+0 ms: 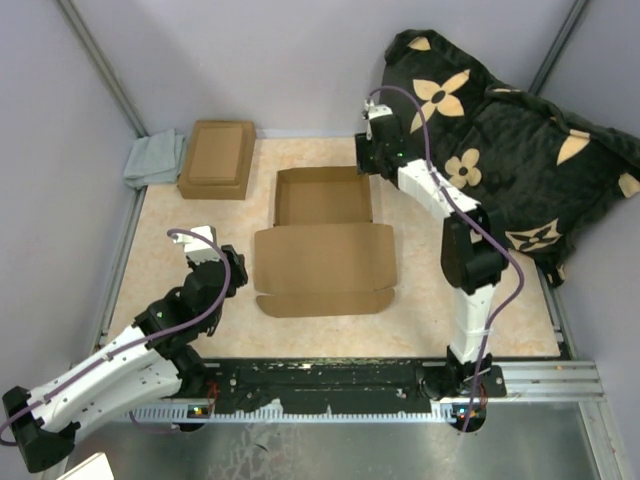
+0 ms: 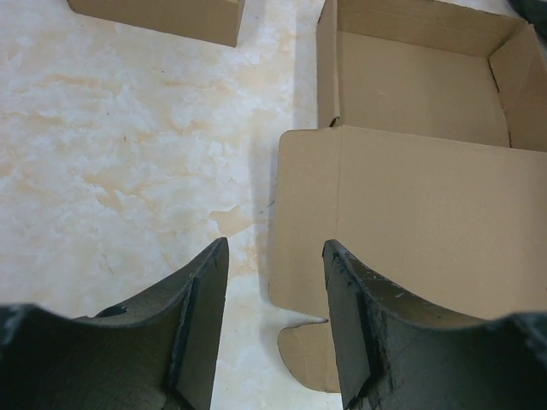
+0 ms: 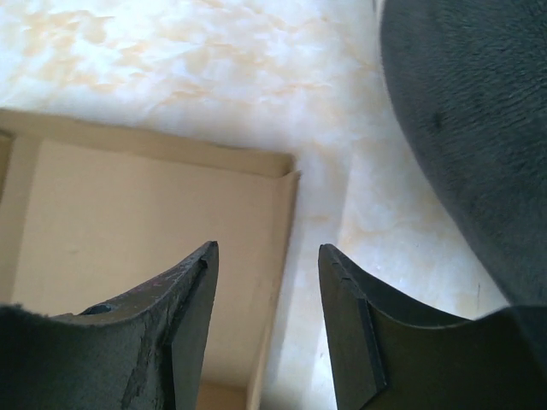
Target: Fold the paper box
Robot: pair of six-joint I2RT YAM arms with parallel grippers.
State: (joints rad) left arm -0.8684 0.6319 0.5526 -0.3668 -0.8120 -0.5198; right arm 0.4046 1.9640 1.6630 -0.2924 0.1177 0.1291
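Looking down from the top camera: paper box (image 1: 325,240) at mid-table, plain tan, unprinted. Tray half on the far side with walls up, lid panel flat toward the near edge. Open table (image 1: 235,215) to its left, a narrower strip to its right. At the far-left corner, smaller brown box (image 1: 216,158) and grey cloth (image 1: 155,158), well apart from it. Along the right edge, black cloth (image 1: 510,150) with tan flower motifs, crowding that side. Just beside the lid's left edge, left gripper (image 1: 238,272); over the tray's far-right corner, right gripper (image 1: 368,160).

Left wrist: jaws parted, grasping nothing. Bare table and lid between the fingers (image 2: 201,290); lid's left edge in the middle of the gap.

Right wrist: jaws parted, released. Tray's right wall below the gap, not pinched. Black cloth near on the right.
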